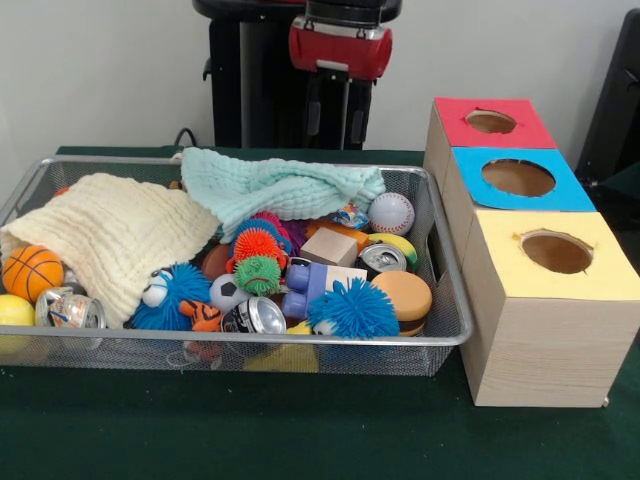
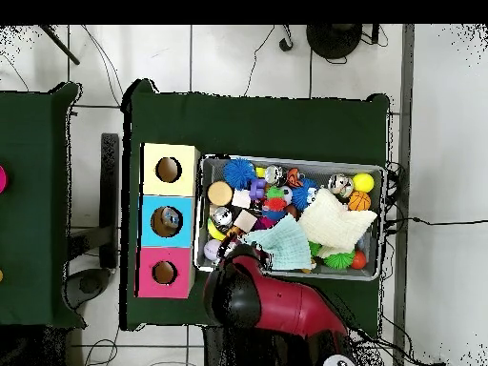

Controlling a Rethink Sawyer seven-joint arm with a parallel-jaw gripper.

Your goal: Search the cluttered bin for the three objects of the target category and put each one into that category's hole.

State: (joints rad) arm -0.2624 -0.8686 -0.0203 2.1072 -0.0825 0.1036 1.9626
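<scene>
The wire mesh bin (image 1: 250, 342) sits on the green table, full of toys; it also shows in the overhead view (image 2: 286, 160). I cannot pick out any clear plastic bottle for certain. A crumpled see-through piece with blue print (image 1: 350, 215) peeks from under the mint cloth (image 1: 285, 183); what it is I cannot tell. A cream cloth (image 1: 115, 238) covers the bin's left part. The red arm (image 1: 340, 45) hangs over the bin's far rim and shows in the overhead view (image 2: 267, 300). Its gripper is lost against the black pedestal.
Three joined wooden boxes stand right of the bin, with a red-top hole (image 1: 490, 121), a blue-top hole (image 1: 518, 177) and a yellow-top hole (image 1: 556, 252). Silver cans (image 1: 258, 315), a baseball (image 1: 391, 212), a basketball (image 1: 32, 272) and spiky balls (image 1: 355, 308) fill the bin.
</scene>
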